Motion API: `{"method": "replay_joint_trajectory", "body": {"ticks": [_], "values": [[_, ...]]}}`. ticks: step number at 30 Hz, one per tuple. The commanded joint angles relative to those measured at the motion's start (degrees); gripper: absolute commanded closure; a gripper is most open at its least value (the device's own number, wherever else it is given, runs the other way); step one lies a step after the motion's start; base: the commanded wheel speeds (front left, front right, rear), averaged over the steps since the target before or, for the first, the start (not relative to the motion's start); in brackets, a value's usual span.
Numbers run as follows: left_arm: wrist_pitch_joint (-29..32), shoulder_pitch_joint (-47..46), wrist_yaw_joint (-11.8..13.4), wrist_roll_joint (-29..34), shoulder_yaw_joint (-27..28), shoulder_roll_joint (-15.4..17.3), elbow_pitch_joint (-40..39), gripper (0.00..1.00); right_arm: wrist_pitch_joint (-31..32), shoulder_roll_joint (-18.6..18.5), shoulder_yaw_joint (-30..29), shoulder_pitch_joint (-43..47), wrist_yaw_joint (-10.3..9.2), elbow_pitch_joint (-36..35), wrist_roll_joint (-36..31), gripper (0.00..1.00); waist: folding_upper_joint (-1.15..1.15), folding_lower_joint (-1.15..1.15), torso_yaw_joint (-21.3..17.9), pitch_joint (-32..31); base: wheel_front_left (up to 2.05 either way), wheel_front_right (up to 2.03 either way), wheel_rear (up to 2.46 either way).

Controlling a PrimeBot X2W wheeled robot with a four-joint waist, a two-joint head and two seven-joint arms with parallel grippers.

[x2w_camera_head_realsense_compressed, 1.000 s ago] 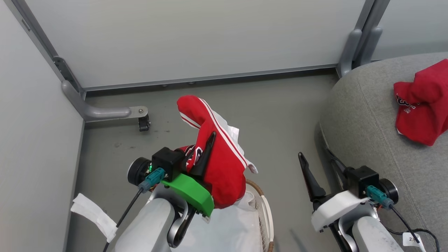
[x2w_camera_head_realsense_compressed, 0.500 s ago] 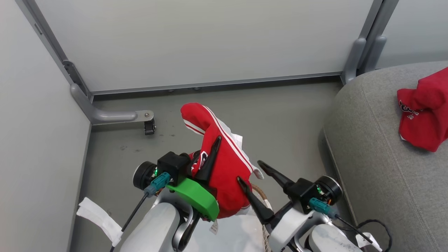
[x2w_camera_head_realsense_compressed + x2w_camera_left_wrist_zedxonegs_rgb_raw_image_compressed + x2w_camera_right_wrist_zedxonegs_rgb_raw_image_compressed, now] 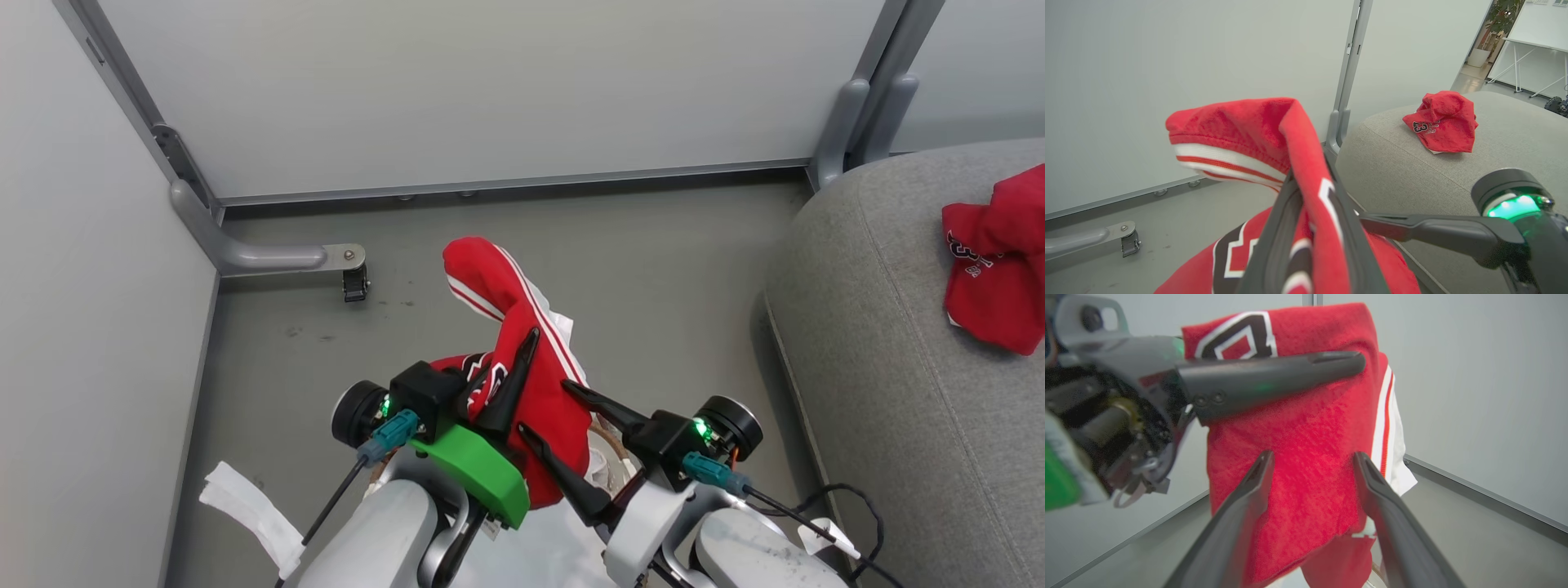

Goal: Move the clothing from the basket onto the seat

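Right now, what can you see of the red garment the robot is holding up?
The red garment is soft jersey with white trim stripes and black-and-white lettering. The left gripper is shut on a fold, so it droops crumpled either side, its lower end above the basket. The right gripper, open, brackets its lower part; contact there is unclear.

My left gripper [image 3: 516,363] points toward 1 o'clock in the head view, jaws pinched tight on the red garment [image 3: 490,273]. My right gripper [image 3: 544,405] sits at its 4 o'clock and aims toward 10 o'clock, jaws spread apart.
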Motion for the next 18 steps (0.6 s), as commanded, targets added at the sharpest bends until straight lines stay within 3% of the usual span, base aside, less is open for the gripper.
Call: {"method": "replay_joint_trajectory", "body": {"ticks": [1, 18], "values": [[-0.03, 0.04, 0.08, -0.74, -0.27, -0.19, -0.47, 1.00, -0.27, -0.27, 0.28, -0.95, -0.08, 0.57, 0.10, 0.00, 0.00, 0.00, 0.09, 0.13, 0.00, 0.00, 0.00], [-0.03, -1.74, 0.08, -4.32, -6.86, -0.49, -2.74, 1.00, -0.27, -0.73, 2.35, -5.82, -0.08, 7.08, 1.56, 0.00, 0.00, 0.00, 2.62, 1.27, 0.00, 0.00, 0.00]]}}
